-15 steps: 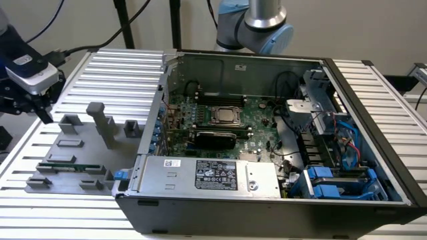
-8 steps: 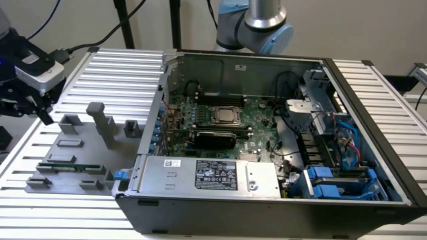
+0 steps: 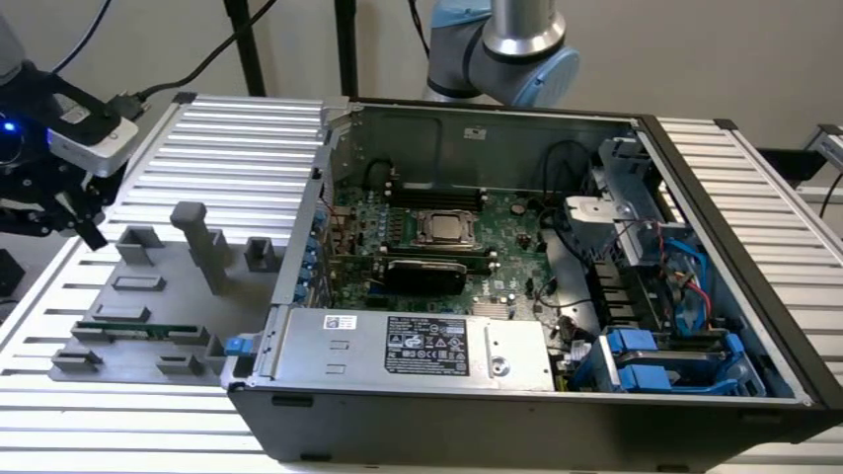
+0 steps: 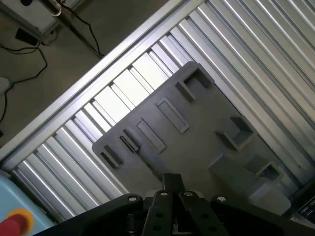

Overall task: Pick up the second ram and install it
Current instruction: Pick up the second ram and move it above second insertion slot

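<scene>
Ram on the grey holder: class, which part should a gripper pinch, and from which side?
Pinch the ram at mid-length across its two flat faces, coming from above. It seems to stand on edge in the holder, whose blocks flank its ends, so probably just the top edge is free.

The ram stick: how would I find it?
Find the open computer case. On the exterior view's left of it sits a grey holder plate. The ram stick lies near the plate's nearest edge, the only thin green strip on it.
</scene>
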`<action>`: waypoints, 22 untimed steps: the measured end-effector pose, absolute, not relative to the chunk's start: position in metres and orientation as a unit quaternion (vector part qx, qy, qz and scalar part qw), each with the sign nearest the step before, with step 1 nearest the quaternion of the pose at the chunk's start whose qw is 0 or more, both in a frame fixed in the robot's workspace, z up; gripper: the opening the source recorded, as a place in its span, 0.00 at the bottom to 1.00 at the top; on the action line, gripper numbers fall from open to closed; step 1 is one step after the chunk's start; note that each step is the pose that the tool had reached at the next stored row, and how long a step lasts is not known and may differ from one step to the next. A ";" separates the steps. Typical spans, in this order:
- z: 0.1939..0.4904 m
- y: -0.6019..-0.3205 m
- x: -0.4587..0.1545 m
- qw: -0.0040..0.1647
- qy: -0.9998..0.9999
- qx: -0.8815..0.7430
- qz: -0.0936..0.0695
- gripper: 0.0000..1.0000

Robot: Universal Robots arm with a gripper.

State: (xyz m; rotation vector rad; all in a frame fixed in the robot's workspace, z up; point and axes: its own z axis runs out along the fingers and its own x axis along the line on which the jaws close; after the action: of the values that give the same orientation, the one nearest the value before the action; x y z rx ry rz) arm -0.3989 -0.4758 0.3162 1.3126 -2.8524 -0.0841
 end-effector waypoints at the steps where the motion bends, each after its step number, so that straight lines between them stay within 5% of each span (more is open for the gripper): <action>1: 0.316 -0.476 -0.399 0.001 -0.904 0.426 -0.027 0.11; 22: 0.305 -0.476 -0.399 0.006 -0.807 0.590 -0.026 0.11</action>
State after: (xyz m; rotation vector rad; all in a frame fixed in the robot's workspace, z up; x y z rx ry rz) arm -0.3989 -0.4759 0.3047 1.8485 -2.5250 -0.0820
